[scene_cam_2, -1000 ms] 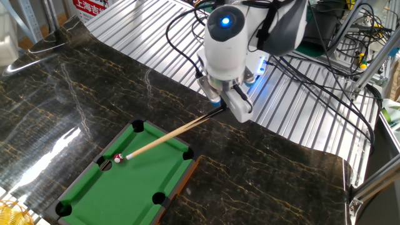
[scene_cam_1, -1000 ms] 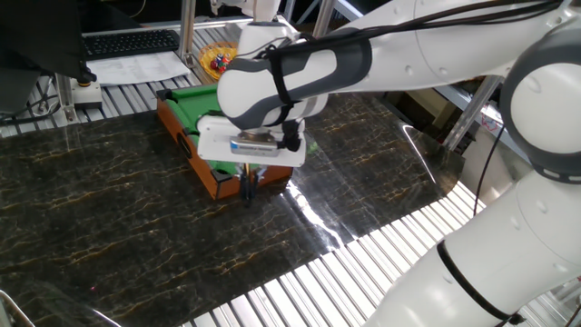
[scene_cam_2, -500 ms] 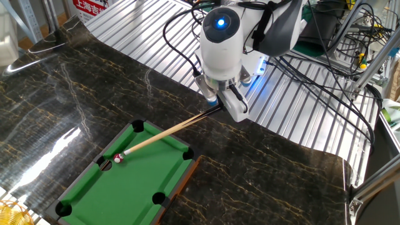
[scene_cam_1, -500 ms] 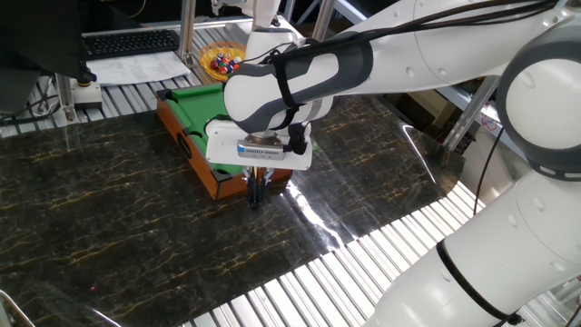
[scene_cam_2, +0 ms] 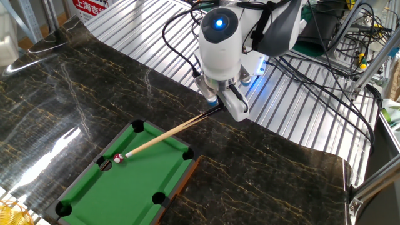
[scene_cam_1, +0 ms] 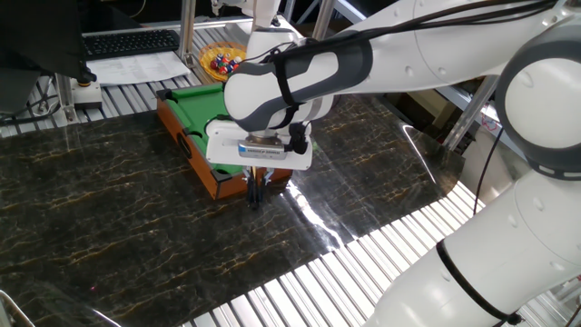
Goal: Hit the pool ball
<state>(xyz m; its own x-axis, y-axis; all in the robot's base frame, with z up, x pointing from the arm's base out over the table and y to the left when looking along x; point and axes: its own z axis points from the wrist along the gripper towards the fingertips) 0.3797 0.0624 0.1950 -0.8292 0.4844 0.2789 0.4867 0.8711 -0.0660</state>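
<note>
Pool ball (scene_cam_2: pixel 117 159): tiny, red, on the green felt of the miniature pool table (scene_cam_2: pixel 134 187), close to the left rail and just beside a side pocket. In the one fixed view it is hidden behind the arm.

Cue stick (scene_cam_2: pixel 165 135): long thin tan shaft, dark butt end up at the gripper (scene_cam_2: pixel 220 107). Jaws pinch that dark end, pressed onto the stick. The shaft crosses the far rail and slopes down across the felt to the lower left.

Key relation: the stick's long axis points from the jaws straight toward the ball. The ball lies down and left of the jaws, at the far end of the shaft. The tip sits at the ball, touching or a hair short; I cannot tell which.

Judgement: the coming stroke should be a push along the shaft's own line, toward lower left. Any sideways drift at the butt would swing the tip off such a small ball.
</note>
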